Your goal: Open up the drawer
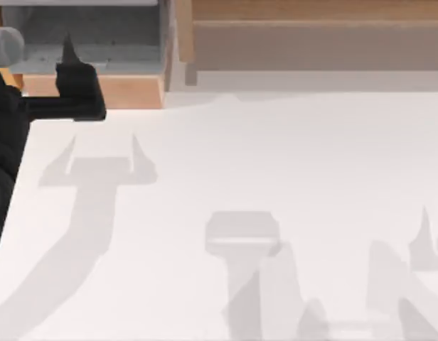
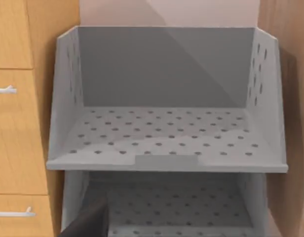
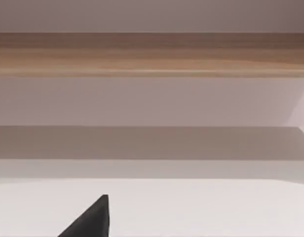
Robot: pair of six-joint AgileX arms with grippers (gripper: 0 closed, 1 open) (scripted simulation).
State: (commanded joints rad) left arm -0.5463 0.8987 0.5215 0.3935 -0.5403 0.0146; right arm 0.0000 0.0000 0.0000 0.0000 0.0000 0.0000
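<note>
A grey perforated tray, its long axis running left to right, stands beside the wooden drawer cabinet at the table's far left, straight ahead of my left gripper, the nearer arm; grip state untellable.

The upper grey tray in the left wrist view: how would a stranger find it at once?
Start at the wooden cabinet with the metal handles. Right beside it stand two stacked grey perforated trays. The upper tray has a dotted floor and a small flat tab at the middle of its front lip, above the darker lower tray.
</note>
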